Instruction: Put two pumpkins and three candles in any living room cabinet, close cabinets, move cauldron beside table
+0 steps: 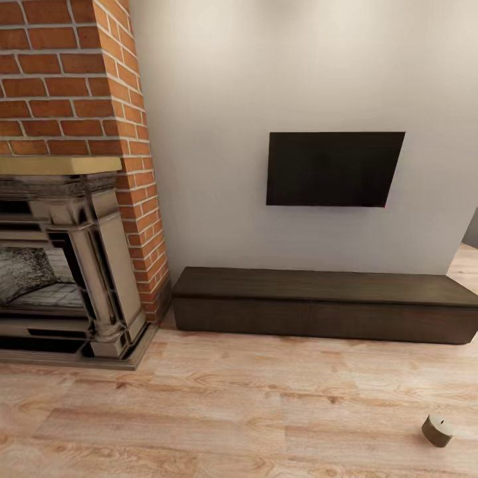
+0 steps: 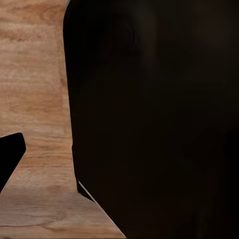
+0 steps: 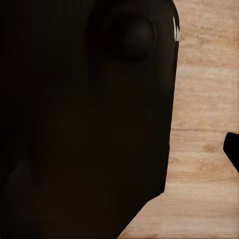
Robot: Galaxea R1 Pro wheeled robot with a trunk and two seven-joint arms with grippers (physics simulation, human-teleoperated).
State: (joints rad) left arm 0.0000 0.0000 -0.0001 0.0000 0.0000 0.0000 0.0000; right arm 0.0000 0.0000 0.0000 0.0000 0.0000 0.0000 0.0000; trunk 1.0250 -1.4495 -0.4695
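A single candle (image 1: pixel 438 429) lies nearest the camera, at the lower right of the head view, standing upright on the bare wood floor (image 1: pixel 219 411) with its pale flat top facing up. It sits well apart from the cabinet (image 1: pixel 318 304), which runs across the middle right of the frame against the wall, long, low and dark, with every drawer front flush and closed. No pumpkins or other candles appear here.

The step in hand looks like an approach toward that 1 candle. To do it well, the base should turn right and bring the candle toward the centre of the view before an arm reaches down; it is low on the floor, so the trunk likely has to bend. A grasp across its width, from above, seems safest, since a sideways nudge could slide it away.

Each wrist view is mostly covered by a dark body close to the lens, with floor planks beside it; I cannot tell whether either claw is open or closed.

A dark television (image 1: pixel 334 169) hangs on the wall above the cabinet. A brick fireplace (image 1: pixel 66 199) with a stone surround fills the left side. Nothing lies between the candle and the cabinet
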